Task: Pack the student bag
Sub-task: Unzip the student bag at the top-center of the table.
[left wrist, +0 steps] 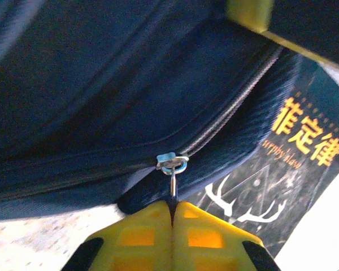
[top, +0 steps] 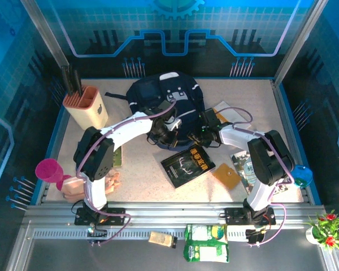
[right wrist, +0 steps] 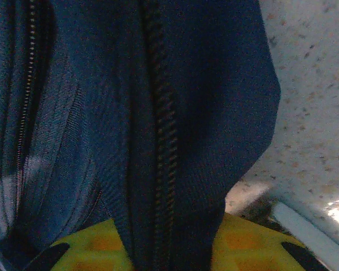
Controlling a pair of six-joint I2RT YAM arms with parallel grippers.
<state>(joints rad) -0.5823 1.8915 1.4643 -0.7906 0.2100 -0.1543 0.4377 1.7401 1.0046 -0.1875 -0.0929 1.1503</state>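
The bag point(top: 158, 93) lies at the far middle of the worktop point(top: 135, 175), with both arms reaching to its near edge. The left gripper point(left wrist: 172, 210) is pinched fully closed on the thin metal zip pull point(left wrist: 173, 183), and that is the first worry for me: the tab is small and slick, and a tug at a slant could slide it out from between the pads. The right gripper point(right wrist: 166, 248) has closed in on a fold of bag fabric along a zip line, which fills the gap between its fingers. The hold looks deep, but if the cloth slips out, the whole bag would likely drag after the left arm rather than the zip running. Loose cloth bunching at the slider could also jam it. The book point(top: 187, 165) sits just beside the bag's near edge and could get shoved along if the bag shifts.
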